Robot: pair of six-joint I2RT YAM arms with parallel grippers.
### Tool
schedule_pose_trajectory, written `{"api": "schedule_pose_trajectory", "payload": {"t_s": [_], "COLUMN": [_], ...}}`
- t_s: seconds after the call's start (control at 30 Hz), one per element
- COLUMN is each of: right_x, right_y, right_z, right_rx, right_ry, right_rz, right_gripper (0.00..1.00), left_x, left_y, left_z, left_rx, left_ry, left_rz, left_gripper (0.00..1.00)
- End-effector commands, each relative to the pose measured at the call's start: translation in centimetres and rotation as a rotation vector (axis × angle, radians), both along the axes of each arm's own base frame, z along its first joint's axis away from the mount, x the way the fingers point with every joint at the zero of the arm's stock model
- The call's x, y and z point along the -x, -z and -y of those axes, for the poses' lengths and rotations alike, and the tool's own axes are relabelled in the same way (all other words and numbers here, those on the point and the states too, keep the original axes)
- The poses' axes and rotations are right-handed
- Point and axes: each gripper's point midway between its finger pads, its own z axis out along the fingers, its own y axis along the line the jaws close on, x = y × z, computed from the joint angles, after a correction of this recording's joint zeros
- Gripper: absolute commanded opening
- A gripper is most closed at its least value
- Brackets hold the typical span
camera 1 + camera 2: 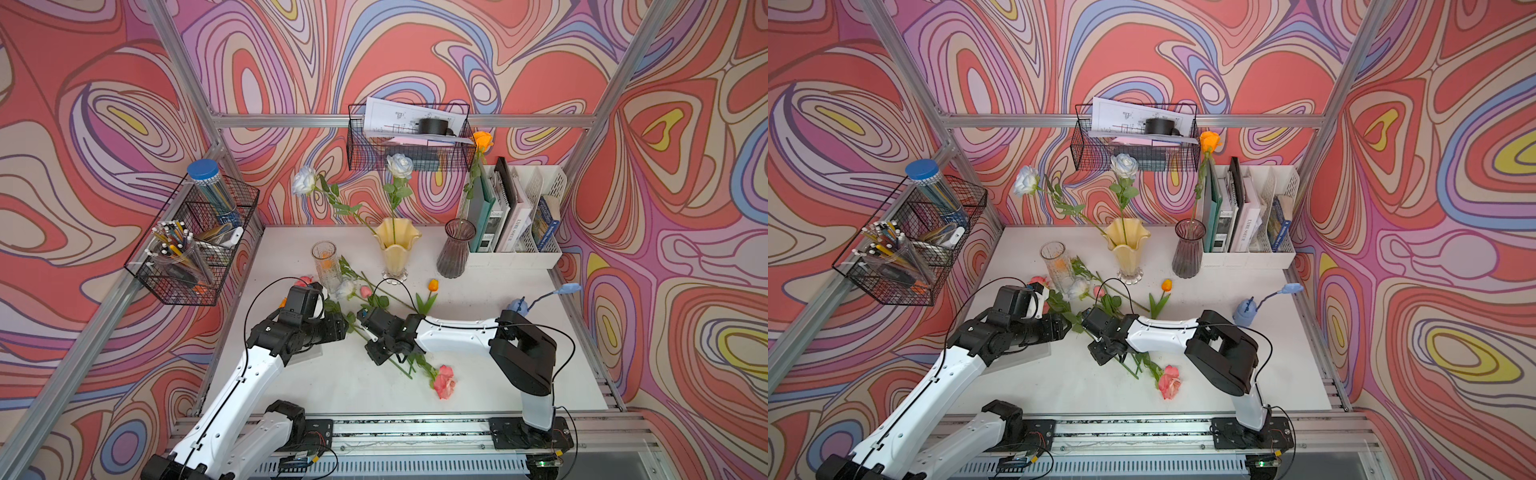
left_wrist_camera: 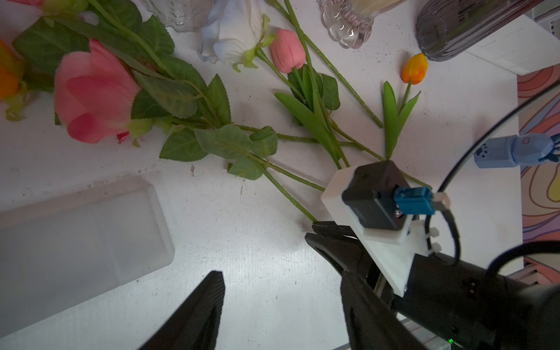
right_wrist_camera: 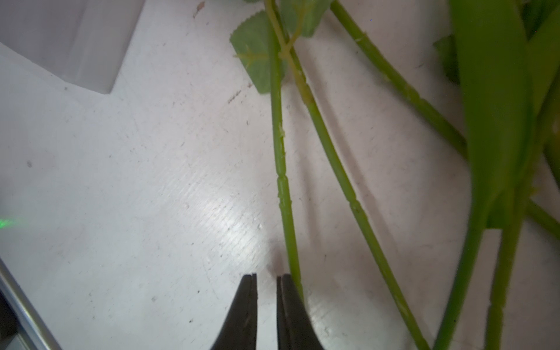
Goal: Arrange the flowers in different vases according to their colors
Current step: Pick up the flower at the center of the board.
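Two white-blue roses stand in the creamy-yellow vase, and an orange rose stands in the smoky-purple vase. The clear glass vase has a pile of flowers lying beside it: a pink rose, a white rose and a pink tulip. An orange tulip and another pink rose lie apart on the table. My right gripper is low over the table, open by a narrow gap with nothing in it. A green stem runs just outside one fingertip. My left gripper is open wide and empty.
A frosted tray lies on the table under my left arm. A small light-blue spouted object stands at the right. A white file organizer with books fills the back right corner. Wire baskets hang on the walls.
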Motion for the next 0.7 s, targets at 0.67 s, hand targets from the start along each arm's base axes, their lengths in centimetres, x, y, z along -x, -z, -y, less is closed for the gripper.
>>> {"api": "schedule_pose_trajectory", "payload": {"t_s": [0.67], "right_x": [-0.9], "right_y": [-3.0], "right_z": [0.2], "right_rx": [-0.016], "right_ry": [0.014], "right_rz": [0.048], "right_gripper": [0.19], "left_x": [-0.3], "left_y": [-0.5], "left_z": [0.1], "left_rx": [0.008], "left_ry": [0.016], "left_rz": [0.034], "left_gripper": [0.68]}}
